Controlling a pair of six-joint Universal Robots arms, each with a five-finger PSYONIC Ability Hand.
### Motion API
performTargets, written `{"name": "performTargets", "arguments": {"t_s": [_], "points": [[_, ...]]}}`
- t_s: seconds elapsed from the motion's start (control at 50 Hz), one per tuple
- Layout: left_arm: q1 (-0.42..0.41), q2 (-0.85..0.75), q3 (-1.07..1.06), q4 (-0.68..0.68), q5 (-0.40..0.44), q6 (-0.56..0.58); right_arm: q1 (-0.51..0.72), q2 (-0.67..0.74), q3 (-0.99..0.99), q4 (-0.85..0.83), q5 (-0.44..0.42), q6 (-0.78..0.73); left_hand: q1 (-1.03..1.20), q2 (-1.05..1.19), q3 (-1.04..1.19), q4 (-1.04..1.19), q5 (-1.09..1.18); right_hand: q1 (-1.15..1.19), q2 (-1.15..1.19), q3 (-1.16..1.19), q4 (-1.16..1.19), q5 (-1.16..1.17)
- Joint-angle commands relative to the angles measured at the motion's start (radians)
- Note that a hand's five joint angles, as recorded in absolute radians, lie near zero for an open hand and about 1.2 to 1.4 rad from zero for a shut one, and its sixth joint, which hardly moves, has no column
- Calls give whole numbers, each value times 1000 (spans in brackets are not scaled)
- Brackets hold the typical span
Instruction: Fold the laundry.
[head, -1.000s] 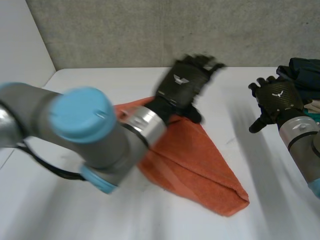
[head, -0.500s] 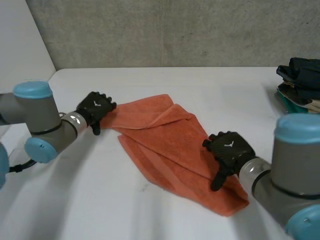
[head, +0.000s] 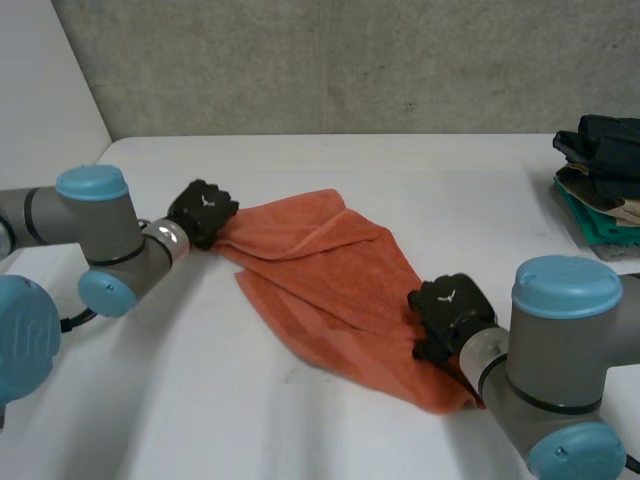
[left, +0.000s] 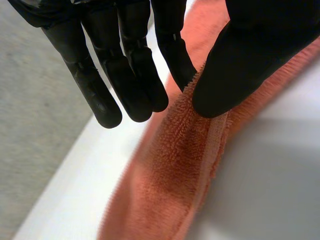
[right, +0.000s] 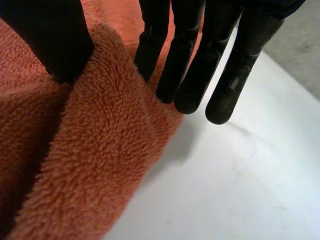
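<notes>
The left robot hand (head: 203, 210) pinches the left corner of the orange towel (head: 320, 270) between its thumb and straight fingers (left: 135, 75), catching only a thin strip of hem. The right robot hand (head: 450, 312) nips a thick roll of pile near the towel's right end. The towel lies crumpled and partly doubled on the white table (head: 200, 400) between them. Likely risks: the shallow left pinch slips once the cloth is pulled taut, or the right hand lifts two layers and skews the fold. A pile of dark clothes (head: 600, 160) sits at the table's right edge. Each hand's back bears a small white emblem; no writing is readable.
</notes>
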Motion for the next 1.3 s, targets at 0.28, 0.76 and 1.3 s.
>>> {"name": "performTargets", "arguments": {"t_s": [0.28,0.76,1.3], "points": [[-37,665,-266,55,-105,-437,-155,-277,-170,-18,6,-305,282,205,209,201,251,464,227,213,212,251],[-92,1018,-464,46,-84,-550,-172,61,-553,345,-585,-129,282,205,209,201,251,-758,-995,-1008,-1009,-971],[-90,1116,-457,27,-42,-513,10,513,-1055,380,-713,430,282,205,209,201,251,464,227,213,212,251]]}}
